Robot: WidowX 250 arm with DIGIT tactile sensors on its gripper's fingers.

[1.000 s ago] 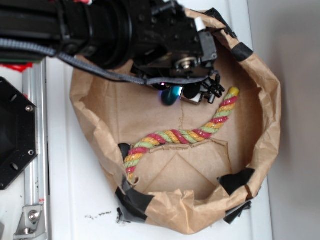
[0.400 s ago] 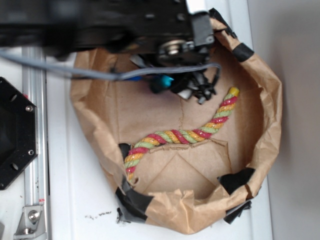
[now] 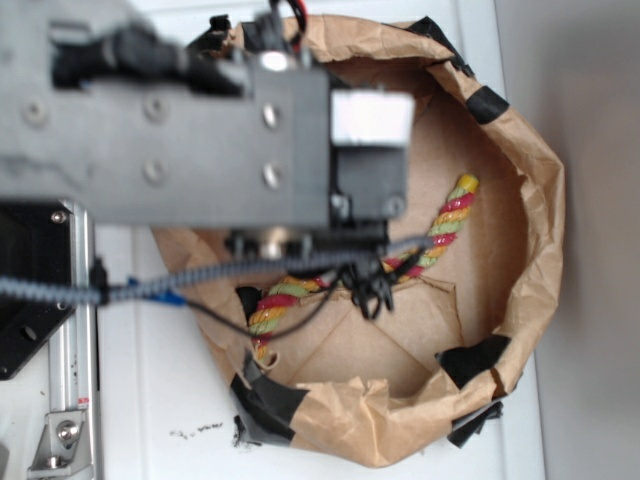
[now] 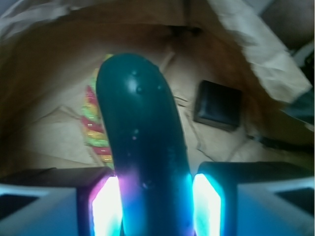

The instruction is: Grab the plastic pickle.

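A blurred grey-black boxy arm with screws, a white label and trailing black cables.

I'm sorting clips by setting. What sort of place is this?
Likely a robot lab tabletop: a white bench carries a taped, rolled-down brown paper bag as a bin for toys, a twisted rope, a black block and the plastic pickle.

A robot lab bench — white table, aluminium rail, taped paper bin.

No readable text, labels, brands, numbers or signs in either view.
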